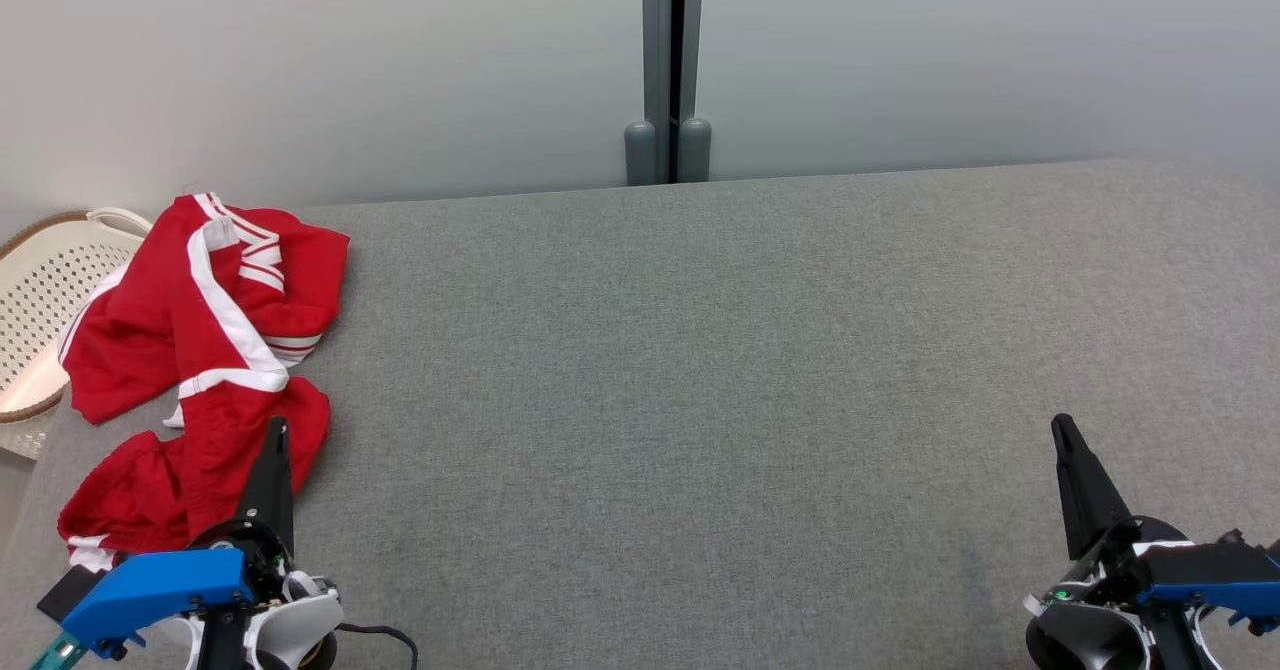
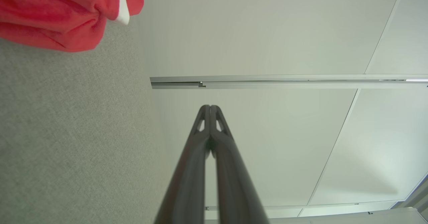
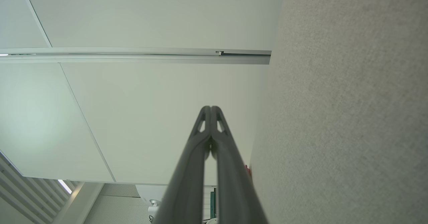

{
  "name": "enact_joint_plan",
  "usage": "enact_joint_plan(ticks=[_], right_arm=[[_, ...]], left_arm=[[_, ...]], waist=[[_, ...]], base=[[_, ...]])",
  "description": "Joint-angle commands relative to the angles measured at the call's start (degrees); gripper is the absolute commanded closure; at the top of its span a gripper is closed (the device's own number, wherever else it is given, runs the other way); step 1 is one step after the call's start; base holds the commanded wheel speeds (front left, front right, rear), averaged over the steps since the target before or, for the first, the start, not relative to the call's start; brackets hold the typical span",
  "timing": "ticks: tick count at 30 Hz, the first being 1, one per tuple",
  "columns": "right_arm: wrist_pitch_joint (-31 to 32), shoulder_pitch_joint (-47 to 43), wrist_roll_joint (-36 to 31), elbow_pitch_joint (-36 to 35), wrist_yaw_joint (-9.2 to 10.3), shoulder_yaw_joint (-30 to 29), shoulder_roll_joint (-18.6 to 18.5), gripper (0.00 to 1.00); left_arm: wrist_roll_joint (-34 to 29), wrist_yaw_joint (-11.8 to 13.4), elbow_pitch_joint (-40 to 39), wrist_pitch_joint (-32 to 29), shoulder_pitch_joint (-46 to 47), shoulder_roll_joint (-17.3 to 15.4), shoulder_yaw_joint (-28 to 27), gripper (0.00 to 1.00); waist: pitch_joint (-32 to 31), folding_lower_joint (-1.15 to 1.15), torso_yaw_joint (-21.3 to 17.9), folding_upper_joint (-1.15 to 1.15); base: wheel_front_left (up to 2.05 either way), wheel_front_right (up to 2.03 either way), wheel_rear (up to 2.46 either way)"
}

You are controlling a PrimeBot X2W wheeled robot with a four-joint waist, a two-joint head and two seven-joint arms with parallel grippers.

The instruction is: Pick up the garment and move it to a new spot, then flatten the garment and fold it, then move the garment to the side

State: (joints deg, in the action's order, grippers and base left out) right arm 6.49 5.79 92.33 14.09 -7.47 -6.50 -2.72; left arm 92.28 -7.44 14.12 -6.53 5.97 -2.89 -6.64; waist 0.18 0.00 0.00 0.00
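A crumpled red garment [image 1: 200,350] with white stripes lies on the left end of the grey fabric-covered counter [image 1: 700,400]. It reaches from near the counter's far edge down towards its near edge, and part of it spills over the counter's left edge. Just off that left edge stands a white perforated basket [image 1: 60,270] with a tan rim, and the garment's overhanging fold lies against it.

The left claw [image 1: 277,430] sits at the counter's near-left corner. Its 2 dark fingers are pressed together and pinch nothing. In the head view its tip overlaps the near part of the garment. The left wrist view shows the same claw [image 2: 210,107] with fingertips touching and empty, the garment [image 2: 50,13] off to one side of the fingers and the counter [image 2: 67,133] running along beside them.

The right claw [image 1: 1062,428] is at the counter's near-right corner, well apart from the garment, with bare grey fabric around it. The right wrist view shows this claw [image 3: 210,108] fully closed too, tips meeting, gripping nothing, with the counter [image 3: 351,117] beside it.

Beyond the counter's far edge, pale wall panels meet at a grey vertical post [image 1: 670,70].
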Motion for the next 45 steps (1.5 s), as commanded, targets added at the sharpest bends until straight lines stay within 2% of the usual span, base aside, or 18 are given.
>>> enact_joint_plan(ticks=[1,40,41,44,45], right_arm=[[0.2,0.9,0.2,-0.2,-0.05,-0.1,-0.3,1.00],[0.2,0.9,0.2,-0.2,-0.05,-0.1,-0.3,1.00],[0.0,0.0,0.0,0.0,0.00,0.0,0.0,0.00],[-0.1,-1.1,0.0,1.5,0.10,0.2,0.3,0.00],[-0.1,-1.5,0.0,2.0,0.11,0.3,0.4,1.00]], left_arm=[[0.3,-0.3,-0.3,-0.1,0.5,0.1,0.0,1.00],[0.3,-0.3,-0.3,-0.1,0.5,0.1,0.0,1.00],[0.0,0.0,0.0,0.0,0.0,0.0,0.0,0.00],[0.0,0.0,1.4,0.2,-1.4,0.1,0.2,0.00],[0.0,0.0,2.0,0.2,-2.1,0.2,0.2,1.00]], waist=[[0.0,0.00,0.0,0.00],[0.0,0.00,0.0,0.00],[0.0,0.00,0.0,0.00],[0.0,0.00,0.0,0.00],[0.0,0.00,0.0,0.00]], base=[[0.00,0.00,0.00],[0.00,0.00,0.00],[0.00,0.00,0.00],[0.00,0.00,0.00],[0.00,0.00,0.00]])
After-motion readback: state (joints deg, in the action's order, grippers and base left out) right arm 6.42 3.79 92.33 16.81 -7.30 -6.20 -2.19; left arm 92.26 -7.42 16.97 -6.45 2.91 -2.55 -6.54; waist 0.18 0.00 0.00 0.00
